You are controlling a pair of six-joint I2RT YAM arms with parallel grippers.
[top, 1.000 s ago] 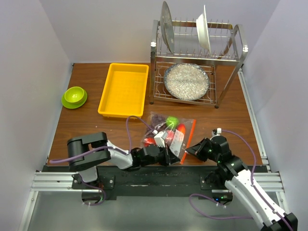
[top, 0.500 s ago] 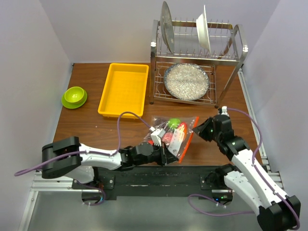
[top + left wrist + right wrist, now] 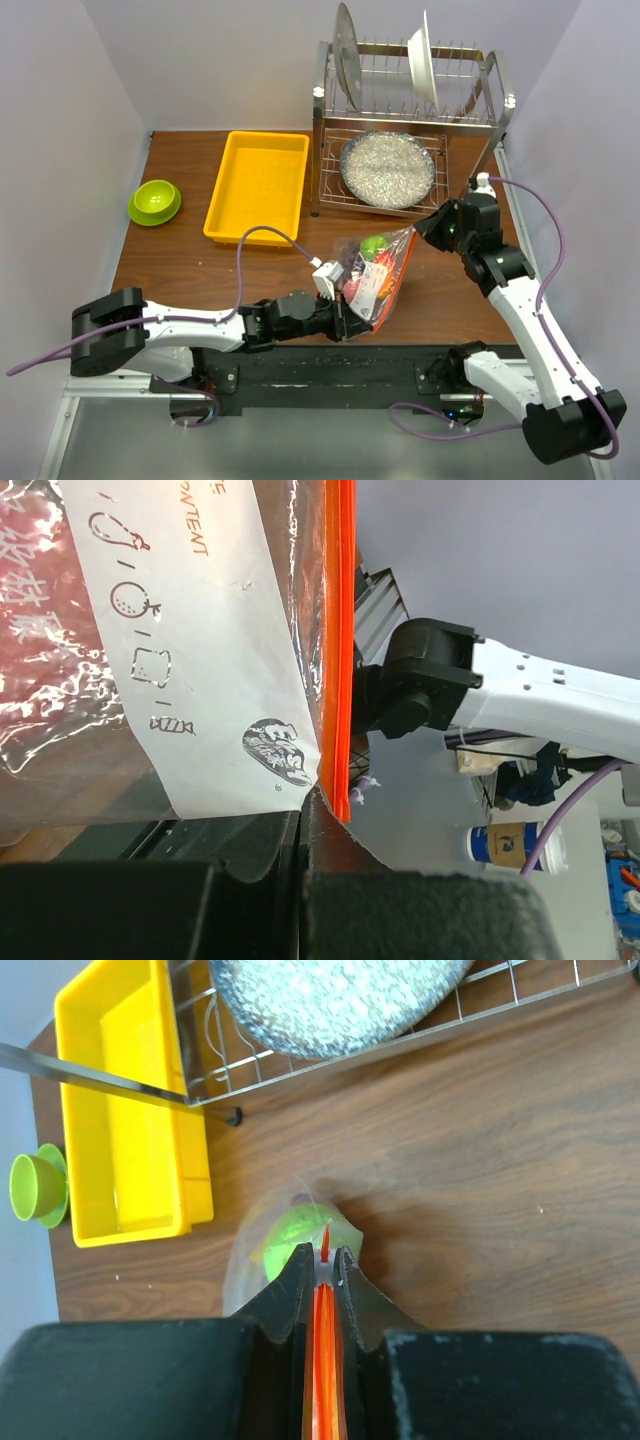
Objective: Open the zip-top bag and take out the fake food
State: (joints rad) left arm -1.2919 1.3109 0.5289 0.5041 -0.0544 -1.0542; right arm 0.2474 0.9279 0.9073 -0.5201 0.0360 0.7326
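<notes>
The zip-top bag hangs stretched above the table between both grippers, its orange-red zip strip running diagonally. Inside it I see fake food: a green round fruit and red pieces. My left gripper is shut on the bag's lower corner beside the strip; the left wrist view shows the strip and the printed label. My right gripper is shut on the strip's upper end; in the right wrist view the strip runs between its fingers, the green fruit beyond.
A yellow tray lies at the back centre-left, a lime-green bowl at the far left. A metal dish rack with plates and a speckled dish stands at the back right, close to my right gripper.
My right gripper has risen and moved back toward the rack, pulling the strip's upper end up. The bag has lifted off the table and stretched. My left gripper has risen, still holding the lower corner.
</notes>
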